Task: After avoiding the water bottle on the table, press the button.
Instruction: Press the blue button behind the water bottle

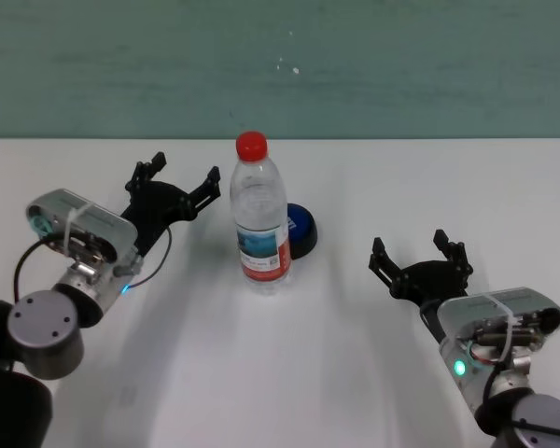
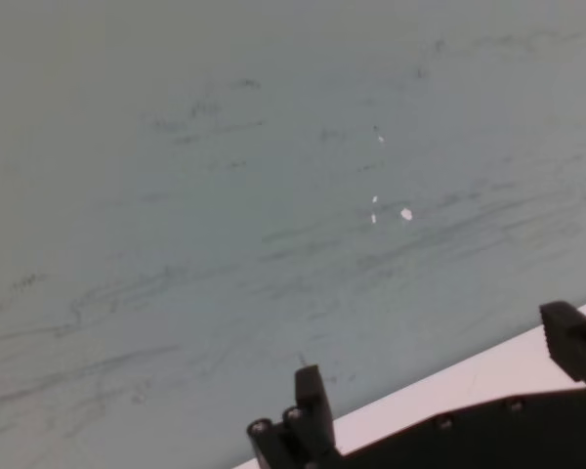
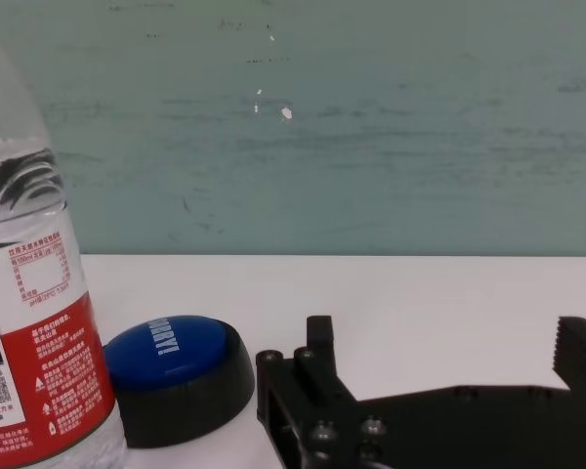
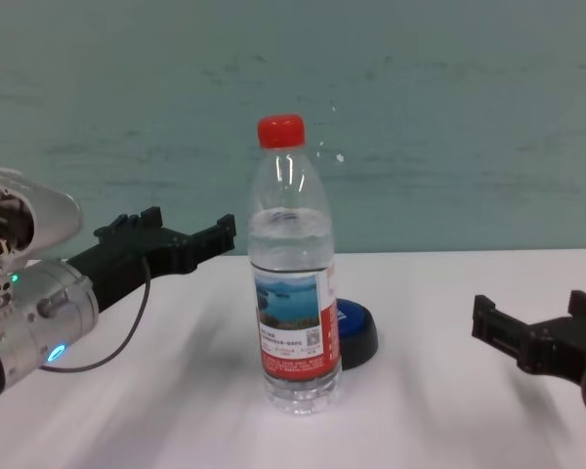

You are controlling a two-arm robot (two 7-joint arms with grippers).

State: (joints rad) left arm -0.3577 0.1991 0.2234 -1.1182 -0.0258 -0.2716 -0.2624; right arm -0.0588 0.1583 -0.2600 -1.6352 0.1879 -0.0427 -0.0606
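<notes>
Button [image 1: 301, 230] low on table [image 1: 355, 373], tucked just behind water bottle [image 1: 260, 217], right of it. Right gripper [image 1: 418, 255] spread, empty, nearer; left gripper [image 1: 182, 180] spread, empty. Risk: straight reach clips bottle, topples it.

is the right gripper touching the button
Apart. The head view shows bare table between the open right gripper and the button.
</notes>
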